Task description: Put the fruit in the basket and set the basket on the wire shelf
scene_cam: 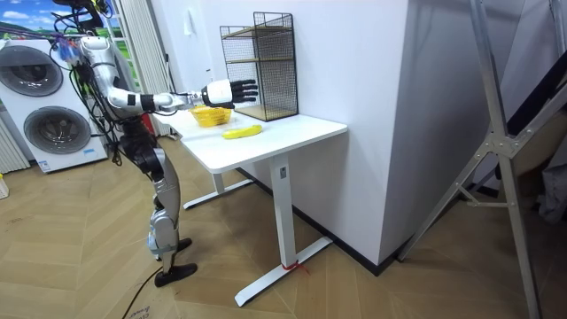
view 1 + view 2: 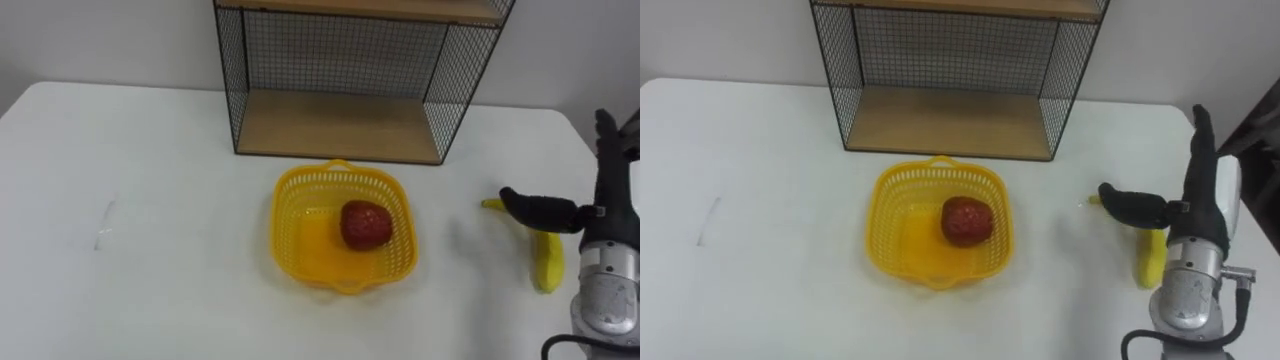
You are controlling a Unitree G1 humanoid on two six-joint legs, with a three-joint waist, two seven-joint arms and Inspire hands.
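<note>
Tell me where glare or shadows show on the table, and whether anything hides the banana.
Left eye view: even light, no glare on the white table, shadows faint. Right eye view: the open right hand crosses the middle of the banana, both ends showing.

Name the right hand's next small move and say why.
Probably lower the open right hand onto the yellow banana and grasp it: the round red fruit already sits in the yellow plastic mesh basket, while the banana lies on the white table, partly under the hand.
</note>
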